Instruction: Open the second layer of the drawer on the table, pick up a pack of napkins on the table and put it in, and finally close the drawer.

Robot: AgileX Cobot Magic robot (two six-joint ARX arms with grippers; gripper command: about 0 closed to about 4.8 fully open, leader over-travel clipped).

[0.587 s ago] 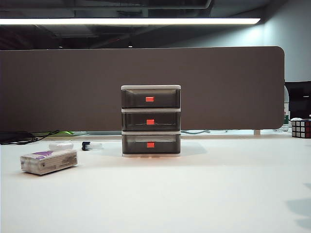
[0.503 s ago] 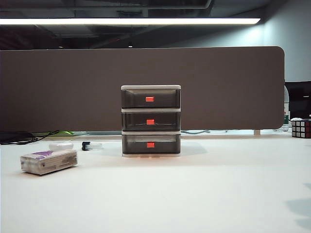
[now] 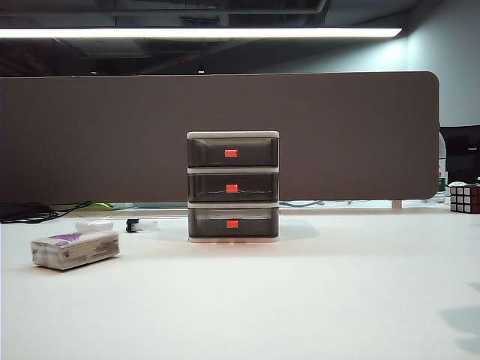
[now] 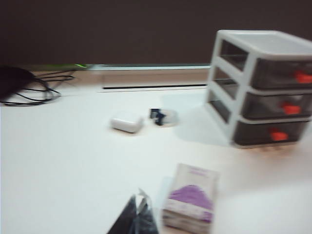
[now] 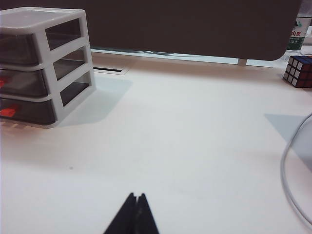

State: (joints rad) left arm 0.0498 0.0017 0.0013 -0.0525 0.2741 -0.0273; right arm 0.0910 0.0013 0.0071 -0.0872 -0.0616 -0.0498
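Drawer (image 3: 232, 187) sits mid-table, upright, all three tiers pushed in. Second layer (image 3: 232, 187) flush with the frame, red-orange tab on its front. No readable writing on the unit.

Napkins (image 3: 75, 249) lie flat on the table (image 3: 315, 300), left of the drawer and nearer the camera, well apart from it. Purple patch on top; print on it too blurred to read.

Left gripper (image 4: 139, 214): fingertips pressed together, nothing between them, hovering well above the table, short of the napkins, not touching as far as the left wrist view shows. Drawer is further off, beyond the pack.

Right gripper (image 5: 135, 214): jaws clenched to a point, holding nothing, over bare table. Drawer well apart from it, napkins not in that view.

Neither gripper shows in the exterior view.

Behind the napkins: small white case (image 3: 94, 225), then a small dark item (image 3: 133, 224), too small to identify. Rubik's cube (image 3: 464, 198) at the far right edge. Bottle (image 5: 298, 33) behind the cube carries a label, text not legible. Dark partition (image 3: 112, 135) runs behind the table.
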